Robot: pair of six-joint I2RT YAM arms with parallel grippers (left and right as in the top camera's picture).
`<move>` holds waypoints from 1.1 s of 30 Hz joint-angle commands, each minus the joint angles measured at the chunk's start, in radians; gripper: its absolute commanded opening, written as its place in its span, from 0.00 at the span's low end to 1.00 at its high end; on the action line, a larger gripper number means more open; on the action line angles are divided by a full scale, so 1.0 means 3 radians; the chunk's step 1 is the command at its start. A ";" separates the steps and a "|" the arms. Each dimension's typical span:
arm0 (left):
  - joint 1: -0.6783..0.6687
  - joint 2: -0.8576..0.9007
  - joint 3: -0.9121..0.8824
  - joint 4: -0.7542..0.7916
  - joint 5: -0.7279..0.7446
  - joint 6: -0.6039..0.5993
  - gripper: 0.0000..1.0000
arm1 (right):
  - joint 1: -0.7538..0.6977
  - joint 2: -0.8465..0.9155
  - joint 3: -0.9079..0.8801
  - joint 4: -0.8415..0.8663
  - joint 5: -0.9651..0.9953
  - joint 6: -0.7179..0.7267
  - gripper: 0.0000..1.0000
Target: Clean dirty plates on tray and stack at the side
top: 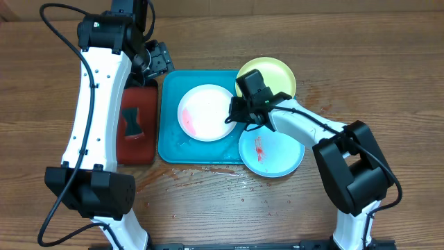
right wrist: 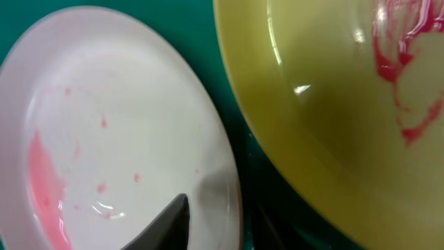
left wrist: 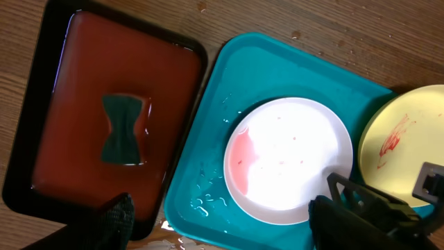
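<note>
Directions are read on the overhead view as a dial. The tray [top: 170, 142] is lying mid-table with the white plate [top: 207, 112] sitting at its centre, a pink smear showing along the plate's 8 o'clock edge. The yellow plate [top: 267, 75] is overhanging the tray at 1 o'clock and the blue plate [top: 272, 153] at 5 o'clock, both carrying red marks. None is looking clean, and nothing is stacked at the side. The right gripper [top: 234, 115] is reaching in between those two plates to the white plate's 3 o'clock rim, in my judgement to pin or lift it for wiping. Its wrist view is showing one finger [right wrist: 173, 221] lying over the plate's inner edge; the other is just outside the rim, so the rim is between them. The left gripper [top: 158, 61] is hanging at 11 o'clock of the tray, above the top end of the red tray [top: 142, 149], fingers spread and holding nothing. The sponge [top: 132, 123] is soaking in that tray at 9 o'clock, apparently placed within the left arm's reach. Gripping the white plate's rim is judged the next step.
</note>
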 commanded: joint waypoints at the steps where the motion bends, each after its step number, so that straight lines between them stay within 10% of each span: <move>1: -0.0093 -0.0027 -0.0033 0.0003 -0.0045 0.0090 0.78 | 0.0015 0.0164 0.0010 -0.0023 0.0008 0.0273 0.15; 18: -0.0355 -0.0027 -0.1968 0.1493 0.0252 0.0839 0.04 | 0.0015 0.0169 0.0010 -0.0252 -0.0033 0.0502 0.04; 29: -0.0337 -0.0028 -0.1699 0.1175 -0.0436 0.0404 0.06 | 0.0015 0.0169 0.0008 -0.0262 -0.0031 0.0490 0.04; 33: -0.0175 -0.0029 -0.1292 0.0582 -0.0773 0.0085 0.38 | 0.0015 0.0169 0.0008 -0.0263 -0.0029 0.0467 0.04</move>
